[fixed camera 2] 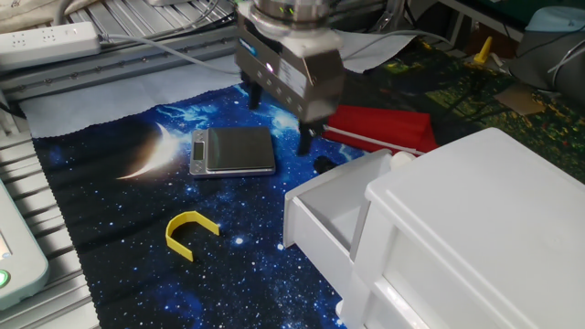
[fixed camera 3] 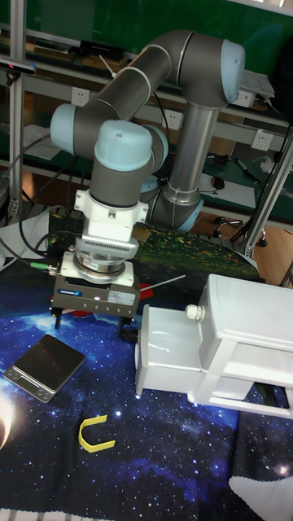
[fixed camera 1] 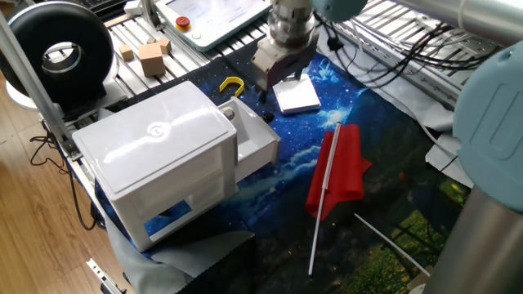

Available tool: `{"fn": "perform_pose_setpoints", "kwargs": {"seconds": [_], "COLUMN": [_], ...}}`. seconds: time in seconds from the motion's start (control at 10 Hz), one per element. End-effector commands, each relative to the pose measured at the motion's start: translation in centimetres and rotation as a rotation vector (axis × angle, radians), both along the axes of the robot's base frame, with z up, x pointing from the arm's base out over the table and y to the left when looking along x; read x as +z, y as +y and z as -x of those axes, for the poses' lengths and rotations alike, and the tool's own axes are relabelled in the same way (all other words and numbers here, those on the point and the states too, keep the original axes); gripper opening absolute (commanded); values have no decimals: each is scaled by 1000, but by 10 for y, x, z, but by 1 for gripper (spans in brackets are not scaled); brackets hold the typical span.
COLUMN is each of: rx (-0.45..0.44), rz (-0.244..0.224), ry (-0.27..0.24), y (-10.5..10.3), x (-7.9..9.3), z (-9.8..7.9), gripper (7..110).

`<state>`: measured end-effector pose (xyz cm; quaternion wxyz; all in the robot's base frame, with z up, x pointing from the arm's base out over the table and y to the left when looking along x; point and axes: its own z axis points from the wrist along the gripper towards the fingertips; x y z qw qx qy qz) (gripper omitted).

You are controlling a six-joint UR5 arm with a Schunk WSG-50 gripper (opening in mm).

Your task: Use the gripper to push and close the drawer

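White glossy plastic drawer tray [fixed camera 2: 331, 212] half out of large white box housing [fixed camera 2: 475, 238], grey-beige blocky metal pincer [fixed camera 2: 277, 117] wide, empty, raised clear beside front wall; approach step, needs lowering to front, pushing boxward.

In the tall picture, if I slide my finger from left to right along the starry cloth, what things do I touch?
Flat dark grey square scale → curved yellow plastic clip → open white glossy plastic drawer → big white plastic box housing.
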<state>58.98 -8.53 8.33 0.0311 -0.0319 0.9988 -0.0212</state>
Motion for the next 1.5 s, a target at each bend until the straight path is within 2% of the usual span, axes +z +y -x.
{"fn": "perform_pose_setpoints", "kwargs": {"seconds": [0.0, 0.3, 0.5, 0.8, 1.1, 1.4], "rx": [10, 20, -8, 27, 3, -28], "rz": [-4, -22, -80, -77, -75, -92], "ry": [-6, 4, 24, 36, 35, 32], "y": [-11, -10, 9, 23, 35, 67], "x": [-6, -27, -37, -47, -52, -47], "z": [-7, -10, -5, 0, 2, 2], "gripper": [109, 109, 109, 109, 109, 109]}}
